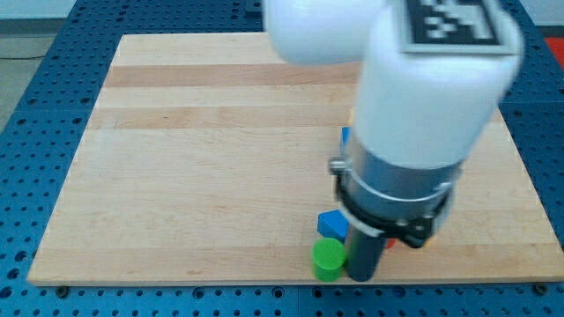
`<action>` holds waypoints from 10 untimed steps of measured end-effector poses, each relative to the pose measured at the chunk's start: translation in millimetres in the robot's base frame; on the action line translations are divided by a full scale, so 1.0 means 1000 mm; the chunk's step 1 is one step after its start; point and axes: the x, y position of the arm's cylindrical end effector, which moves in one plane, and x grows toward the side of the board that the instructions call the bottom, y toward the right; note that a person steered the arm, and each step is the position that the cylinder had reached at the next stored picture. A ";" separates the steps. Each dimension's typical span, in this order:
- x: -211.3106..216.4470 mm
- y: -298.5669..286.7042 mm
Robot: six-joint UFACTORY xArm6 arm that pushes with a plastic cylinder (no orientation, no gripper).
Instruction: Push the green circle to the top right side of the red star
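Nearest you, at the view's bottom edge of the wooden board, the green circle stands upright on its flat end, a short cylinder with its round face turned up and its axis vertical; it favours no sideways direction. Just to its right, the dark rod comes straight down and my tip meets the board right beside the green block, close enough that you cannot tell whether the two touch. You will find no jaws on this arm: it ends in the plain rod, so nothing is gripped, only nudged.

Directly behind the green circle, a blue block shows one slanted corner, its shape mostly hidden by the arm. A sliver of red peeks out at the right of the rod, too small for you to name its shape.

Farther back, another scrap of blue shows at the arm's left edge. The white arm housing, with its black-and-white marker on top, fills the view's upper right and covers the rest of the blocks, the red star among them. Around the board lies the blue perforated table.
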 end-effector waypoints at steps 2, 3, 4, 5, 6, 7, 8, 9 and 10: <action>0.000 -0.069; 0.000 -0.114; -0.008 -0.145; -0.026 -0.127; -0.027 -0.104; -0.032 -0.090; -0.044 -0.078; -0.058 -0.064; -0.075 -0.054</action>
